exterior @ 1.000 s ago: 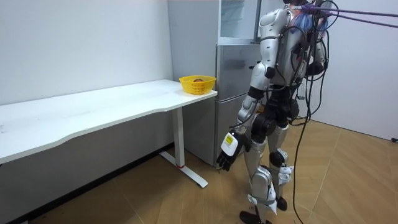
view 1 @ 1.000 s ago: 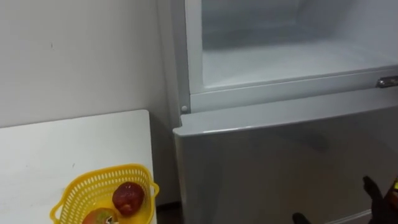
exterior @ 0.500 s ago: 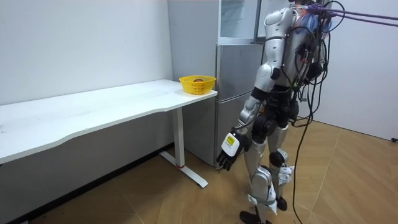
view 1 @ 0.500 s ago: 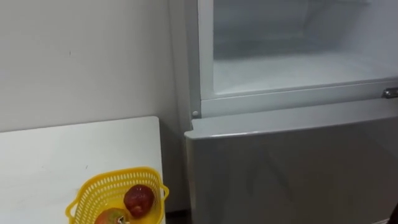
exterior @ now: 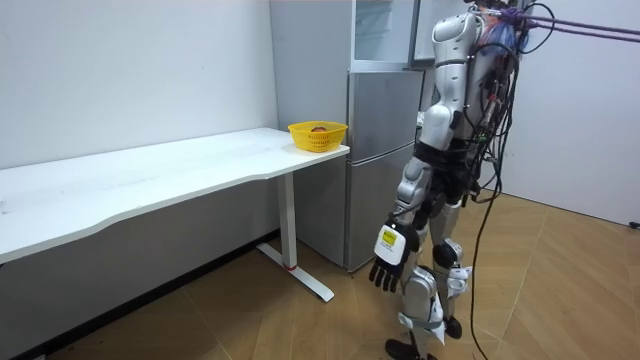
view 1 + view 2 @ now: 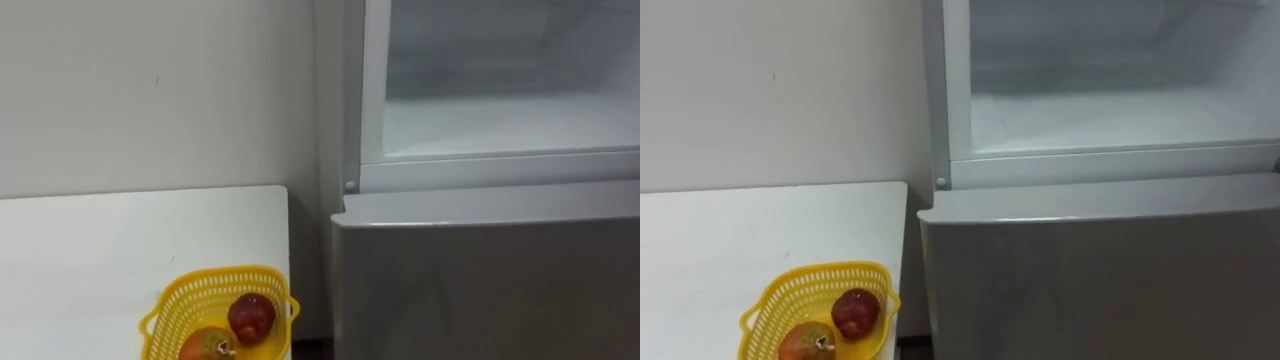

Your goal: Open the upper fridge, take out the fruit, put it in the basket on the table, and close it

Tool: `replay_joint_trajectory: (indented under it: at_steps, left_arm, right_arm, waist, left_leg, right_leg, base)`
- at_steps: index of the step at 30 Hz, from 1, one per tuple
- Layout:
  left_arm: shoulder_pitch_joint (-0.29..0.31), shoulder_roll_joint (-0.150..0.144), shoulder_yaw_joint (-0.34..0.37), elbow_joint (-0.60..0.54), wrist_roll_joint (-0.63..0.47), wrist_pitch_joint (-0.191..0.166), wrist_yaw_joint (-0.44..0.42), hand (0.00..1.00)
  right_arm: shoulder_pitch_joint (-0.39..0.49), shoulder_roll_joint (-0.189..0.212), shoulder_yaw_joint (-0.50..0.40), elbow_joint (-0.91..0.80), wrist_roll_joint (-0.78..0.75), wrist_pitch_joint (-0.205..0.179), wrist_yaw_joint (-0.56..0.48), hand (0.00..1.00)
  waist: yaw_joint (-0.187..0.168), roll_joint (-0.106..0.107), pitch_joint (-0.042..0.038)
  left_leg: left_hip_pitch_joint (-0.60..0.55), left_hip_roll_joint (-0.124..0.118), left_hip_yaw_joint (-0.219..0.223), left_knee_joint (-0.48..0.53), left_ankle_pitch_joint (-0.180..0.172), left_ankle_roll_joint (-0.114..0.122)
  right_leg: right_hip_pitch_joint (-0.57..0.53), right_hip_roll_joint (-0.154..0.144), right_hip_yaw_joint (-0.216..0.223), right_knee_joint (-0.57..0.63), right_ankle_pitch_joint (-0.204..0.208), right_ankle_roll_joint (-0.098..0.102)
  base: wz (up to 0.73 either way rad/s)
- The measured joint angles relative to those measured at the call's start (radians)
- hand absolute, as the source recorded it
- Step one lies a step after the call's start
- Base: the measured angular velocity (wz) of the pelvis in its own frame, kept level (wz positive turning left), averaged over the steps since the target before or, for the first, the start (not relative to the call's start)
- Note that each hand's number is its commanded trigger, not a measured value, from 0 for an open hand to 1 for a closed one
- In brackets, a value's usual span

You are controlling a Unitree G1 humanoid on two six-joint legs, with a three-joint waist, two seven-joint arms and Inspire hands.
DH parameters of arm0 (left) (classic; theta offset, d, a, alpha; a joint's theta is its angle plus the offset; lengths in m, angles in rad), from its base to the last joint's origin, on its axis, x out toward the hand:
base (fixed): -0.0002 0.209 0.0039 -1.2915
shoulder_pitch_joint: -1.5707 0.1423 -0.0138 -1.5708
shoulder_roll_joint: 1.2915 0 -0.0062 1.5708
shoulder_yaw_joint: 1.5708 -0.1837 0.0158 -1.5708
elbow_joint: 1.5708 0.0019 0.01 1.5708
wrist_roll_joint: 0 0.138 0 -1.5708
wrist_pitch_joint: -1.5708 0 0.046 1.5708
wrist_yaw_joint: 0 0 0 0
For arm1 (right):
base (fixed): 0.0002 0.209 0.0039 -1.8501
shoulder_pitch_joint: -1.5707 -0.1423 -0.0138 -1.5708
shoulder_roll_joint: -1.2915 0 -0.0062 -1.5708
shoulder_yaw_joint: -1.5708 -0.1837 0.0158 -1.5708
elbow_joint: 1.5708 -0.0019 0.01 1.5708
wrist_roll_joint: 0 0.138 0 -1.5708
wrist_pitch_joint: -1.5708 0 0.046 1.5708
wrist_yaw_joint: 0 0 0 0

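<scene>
The upper fridge compartment [image 6: 500,120] stands open in front of me; its white shelf and inner walls are bare. Below it the grey lower door [image 6: 480,290] is closed. In the room view I stand upright facing the fridge [image 5: 378,150], close to it. My left hand [image 5: 388,262] hangs low beside my leg with relaxed fingers, holding nothing. A yellow basket [image 6: 225,272] on the white table's near corner holds a dark red fruit [image 6: 251,317] and an orange-red fruit [image 6: 205,346].
The white table [image 6: 100,260] runs along the wall on my left and ends just short of the fridge side. In the room view, bare wooden floor [image 5: 560,290] lies behind me.
The eye view has swung left, so fridge and basket sit further right. My right hand, seen at the lower right a second ago, has left the view. My left arm swung back.
</scene>
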Motion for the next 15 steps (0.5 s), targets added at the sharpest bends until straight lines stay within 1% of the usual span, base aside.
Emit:
replay_joint_trajectory:
  at_steps: [3,7,8,12,15]
  left_arm:
    - [-0.001,-0.006,0.000,0.000,0.000,0.016,-0.016,0.00]
    - [0.002,-0.008,0.000,0.000,-0.001,0.039,-0.030,0.00]
    - [0.002,-0.008,0.000,0.000,-0.001,0.046,-0.031,0.00]
    - [0.001,-0.009,-0.001,0.000,0.000,0.053,-0.031,0.00]
    - [0.002,-0.009,0.000,0.000,0.000,0.056,-0.030,0.00]
  right_arm:
    - [-0.016,-0.001,-0.001,0.025,-0.004,0.017,0.021,0.00]
    - [-0.014,0.001,-0.001,0.033,0.018,0.036,0.029,0.00]
    - [-0.014,0.001,-0.001,0.035,0.028,0.046,0.032,0.00]
    - [-0.014,0.001,-0.001,0.042,0.034,0.068,0.039,0.00]
    - [-0.016,0.001,-0.002,0.052,0.035,0.075,0.045,0.00]
  waist:
    - [0.002,-0.001,-0.0004]
    - [-0.002,0.000,-0.0008]
    - [-0.002,0.000,-0.0008]
    - [-0.002,0.001,-0.0016]
    - [-0.004,0.000,-0.0022]
  left_leg:
    - [0.002,0.001,-0.010,0.000,0.000,0.000]
    - [0.003,0.001,-0.024,0.001,-0.001,-0.001]
    - [0.004,0.001,-0.026,0.001,-0.001,-0.001]
    - [0.005,0.001,-0.029,0.002,-0.002,-0.002]
    - [0.008,0.001,-0.029,0.003,-0.002,-0.003]
  right_leg:
    - [0.007,-0.002,-0.007,0.002,-0.003,0.000]
    - [0.017,0.003,-0.014,0.001,-0.003,-0.001]
    - [0.020,0.003,-0.017,0.001,-0.003,-0.002]
    - [0.024,0.003,-0.023,0.001,-0.003,-0.003]
    - [0.028,0.004,-0.023,0.003,-0.003,-0.003]
  base:
    - [0.10]
    - [0.06]
    - [0.08]
    - [0.04]
    - [0.00]
